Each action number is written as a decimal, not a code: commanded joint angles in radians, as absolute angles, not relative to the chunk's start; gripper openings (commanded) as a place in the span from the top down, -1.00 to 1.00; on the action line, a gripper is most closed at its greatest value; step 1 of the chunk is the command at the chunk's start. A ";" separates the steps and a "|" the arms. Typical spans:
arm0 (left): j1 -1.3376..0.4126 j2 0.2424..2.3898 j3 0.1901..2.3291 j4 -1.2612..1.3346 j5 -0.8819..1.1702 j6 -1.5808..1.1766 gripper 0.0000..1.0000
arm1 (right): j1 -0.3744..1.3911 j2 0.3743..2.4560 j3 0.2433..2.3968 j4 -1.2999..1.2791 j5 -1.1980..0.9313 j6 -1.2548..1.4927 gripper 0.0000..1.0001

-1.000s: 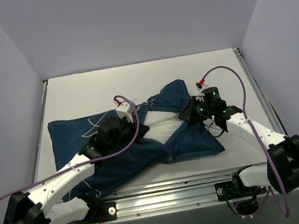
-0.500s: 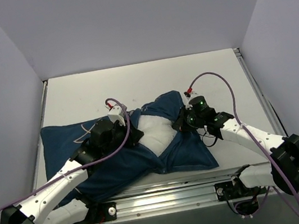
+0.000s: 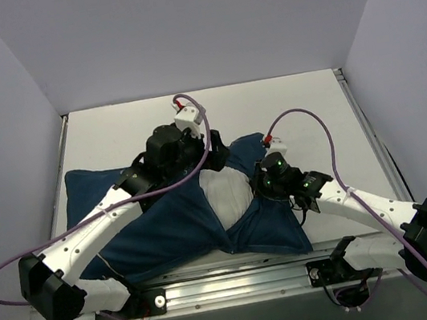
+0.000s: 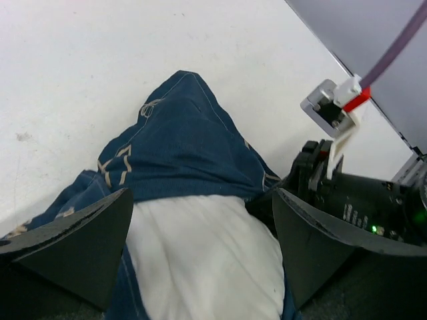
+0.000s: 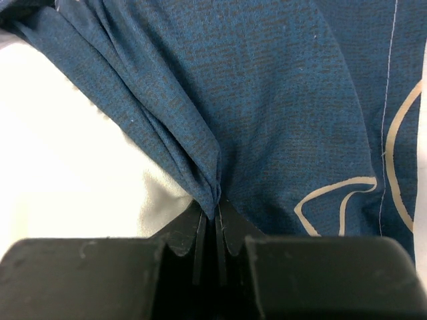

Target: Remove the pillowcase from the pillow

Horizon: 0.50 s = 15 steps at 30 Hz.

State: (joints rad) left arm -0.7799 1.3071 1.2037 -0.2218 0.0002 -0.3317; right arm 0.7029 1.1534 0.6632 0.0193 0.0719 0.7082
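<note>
Here, right fingers (image 5: 183, 237) pinching pillowcase (image 5: 280, 120), left fingers (image 4: 80, 233) wide

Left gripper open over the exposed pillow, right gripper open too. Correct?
No: the right gripper is shut on a fold of the pillowcase, as the right wrist view shows. The left gripper is open over the pillow.

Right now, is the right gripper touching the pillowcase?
Touching. The right wrist view shows the right gripper shut on a bunched fold of the pillowcase, with the fabric pinched between its jaws.
</note>
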 commanded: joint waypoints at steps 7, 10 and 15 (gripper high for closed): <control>-0.837 1.552 1.338 -0.340 -0.046 -0.327 -0.80 | 0.727 1.135 0.680 -0.009 0.149 0.742 1.00; -0.850 1.592 1.312 -0.348 -0.037 -0.348 -0.80 | 0.727 1.134 0.675 -0.009 0.167 0.747 1.00; -0.857 1.600 1.211 -0.341 -0.040 -0.391 -0.80 | 0.723 1.138 0.667 -0.002 0.195 0.749 1.00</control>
State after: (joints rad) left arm -0.8520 1.6180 1.2598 -0.3244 -0.0353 -0.3473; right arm 0.7208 1.1503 0.6632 0.0151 0.1307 0.7319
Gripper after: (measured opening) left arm 0.901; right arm 0.008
